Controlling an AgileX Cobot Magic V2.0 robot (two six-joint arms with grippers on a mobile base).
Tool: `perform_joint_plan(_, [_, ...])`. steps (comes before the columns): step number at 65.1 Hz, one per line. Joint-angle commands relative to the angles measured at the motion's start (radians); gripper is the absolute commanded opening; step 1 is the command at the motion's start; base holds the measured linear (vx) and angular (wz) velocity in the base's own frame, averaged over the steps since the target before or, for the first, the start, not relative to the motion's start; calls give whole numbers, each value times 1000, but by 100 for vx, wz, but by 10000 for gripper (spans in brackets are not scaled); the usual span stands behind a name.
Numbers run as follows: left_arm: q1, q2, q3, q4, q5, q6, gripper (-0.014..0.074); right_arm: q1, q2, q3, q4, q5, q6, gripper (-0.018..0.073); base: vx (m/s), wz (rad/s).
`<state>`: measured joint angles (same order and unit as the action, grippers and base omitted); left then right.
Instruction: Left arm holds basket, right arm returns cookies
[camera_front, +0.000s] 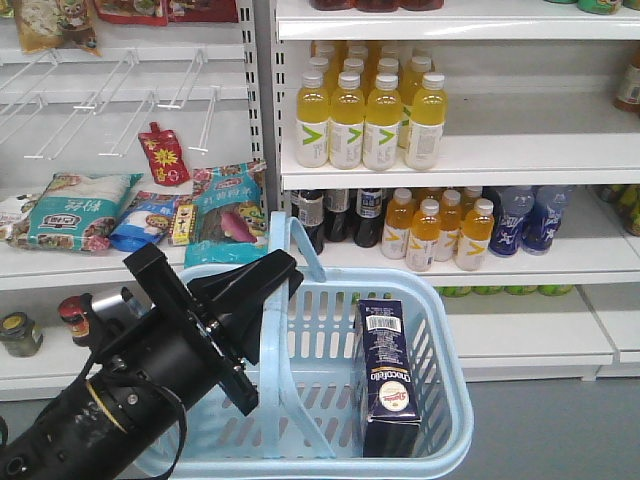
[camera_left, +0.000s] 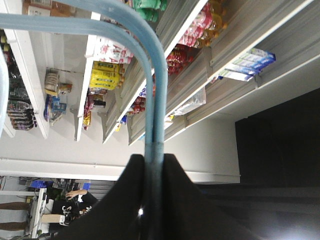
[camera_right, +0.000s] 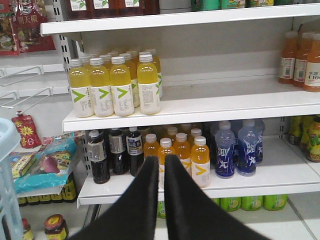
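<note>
The light blue basket (camera_front: 448, 345) hangs in front of the shelves, its hoop handle (camera_front: 301, 243) raised. My left gripper (camera_front: 284, 272) is shut on that handle; in the left wrist view the handle (camera_left: 156, 95) runs straight between the black fingers of the gripper (camera_left: 154, 158). The cookies (camera_front: 387, 378), a dark navy carton with a barcode on top, stand upright inside the basket at its right side. My right gripper (camera_right: 161, 159) does not appear in the front view. In its wrist view its fingers stand almost together with nothing between them, facing the drink shelf. The basket's edge (camera_right: 6, 165) shows at far left there.
White shelves hold yellow bottles (camera_front: 365, 118), orange bottles (camera_front: 440, 232), blue bottles (camera_front: 525, 220) and dark bottles (camera_front: 340, 212). Snack bags (camera_front: 75, 210) lie on the left shelf under bare wire hooks (camera_front: 120, 95). Jars (camera_front: 20, 335) stand lower left.
</note>
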<state>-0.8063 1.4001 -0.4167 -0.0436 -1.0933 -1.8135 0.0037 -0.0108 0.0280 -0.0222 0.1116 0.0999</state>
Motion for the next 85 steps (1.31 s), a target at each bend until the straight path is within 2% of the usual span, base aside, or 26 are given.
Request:
perform_joint_plan(1, [-3, -40, -28, -1, -279, -5, -3, -4, -13, 18, -3, -72, -9, -6, 39, 1])
perform_joint_plan(45, [-3, -40, -28, -2, -279, -5, -3, -4, -13, 18, -3, -72, -9, -6, 27, -1])
perform_joint_plan(85, [-3, -40, -28, -2, -279, -5, -3, -4, -13, 18, -5, -72, -9, -6, 6, -37])
